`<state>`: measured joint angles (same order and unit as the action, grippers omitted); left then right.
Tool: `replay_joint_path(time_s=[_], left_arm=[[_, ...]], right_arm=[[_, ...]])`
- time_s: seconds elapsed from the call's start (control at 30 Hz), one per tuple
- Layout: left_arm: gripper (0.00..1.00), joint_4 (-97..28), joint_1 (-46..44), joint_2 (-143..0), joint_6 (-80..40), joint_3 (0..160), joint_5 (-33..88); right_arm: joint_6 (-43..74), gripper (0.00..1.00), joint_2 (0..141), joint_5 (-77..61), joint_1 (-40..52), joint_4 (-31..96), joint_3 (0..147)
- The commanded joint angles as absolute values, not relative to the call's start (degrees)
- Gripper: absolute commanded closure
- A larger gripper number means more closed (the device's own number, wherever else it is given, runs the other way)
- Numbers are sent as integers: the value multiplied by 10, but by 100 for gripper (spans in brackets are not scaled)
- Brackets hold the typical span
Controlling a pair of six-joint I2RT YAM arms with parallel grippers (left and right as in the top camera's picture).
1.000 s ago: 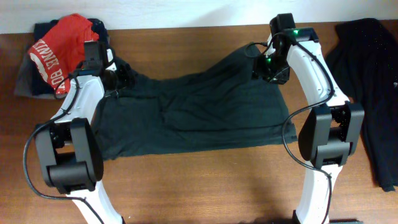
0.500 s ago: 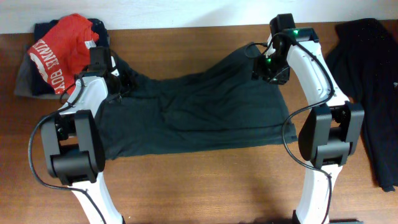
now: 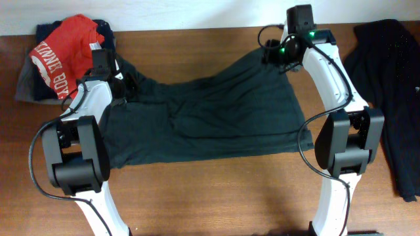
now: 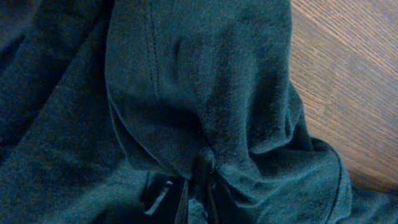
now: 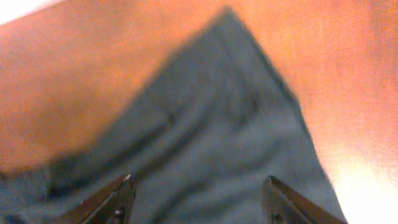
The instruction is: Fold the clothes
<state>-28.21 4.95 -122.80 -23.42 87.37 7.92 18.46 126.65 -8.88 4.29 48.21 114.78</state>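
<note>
overhead: tee [image 3: 203, 121] spread plain side up on table [image 3: 216, 190], between both arms.
left wrist: left gripper [image 4: 198, 186] pinched tight on a tee fold.
right wrist: right gripper [image 5: 196, 199] wide apart, empty, over tee corner; view blurred.
risk: a one-sided pull likely drags and bunches the tee.

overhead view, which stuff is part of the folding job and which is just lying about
In the job:
black T-shirt
left gripper, jaws shut on it
right gripper, jaws open by its corner

Lying about:
red tee
dark clothes under it
dark garment at the right edge
</note>
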Motion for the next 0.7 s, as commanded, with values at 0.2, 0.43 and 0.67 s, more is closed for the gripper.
replay_joint_path(time_s=[0.2, 0.43, 0.67], left_arm=[[89, -281, 52, -1230, -233, 881, 77], [89, -280, 51, -1230, -233, 881, 77], [90, -281, 51, -1230, -233, 881, 77]], right_arm=[[216, 32, 1269, -90, 44, 318, 1147], [231, 32, 1280, -77, 44, 268, 1152], [235, 32, 1347, -79, 44, 262, 1212]])
